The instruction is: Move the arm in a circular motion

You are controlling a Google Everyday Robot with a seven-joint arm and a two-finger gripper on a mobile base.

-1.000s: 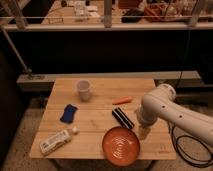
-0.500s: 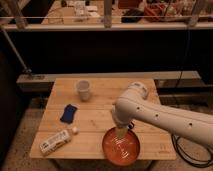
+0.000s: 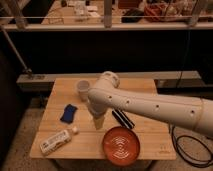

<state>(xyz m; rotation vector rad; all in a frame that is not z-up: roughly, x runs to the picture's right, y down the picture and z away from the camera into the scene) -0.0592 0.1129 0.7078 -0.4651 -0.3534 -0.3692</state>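
Note:
The arm [image 3: 150,105] is a thick white glossy tube that enters from the right edge and reaches left over the wooden table [image 3: 57,92]. Its bulbous joint [image 3: 105,85] hangs above the table's middle. From there a short segment points down to the small pale gripper [image 3: 98,122], which hovers over the table between the blue cloth [image 3: 69,113] and the black bar [image 3: 123,119]. It holds nothing that I can see.
A white cup [image 3: 83,89] stands at the back of the table. A plastic bottle [image 3: 57,140] lies at the front left. An orange plate [image 3: 122,145] sits at the front. A metal railing [image 3: 100,26] runs behind. A black cable [image 3: 192,150] lies on the floor at the right.
The arm has swept left across the table, from over the right side and the orange plate to the middle. The orange carrot-like thing seen earlier is now hidden behind the arm.

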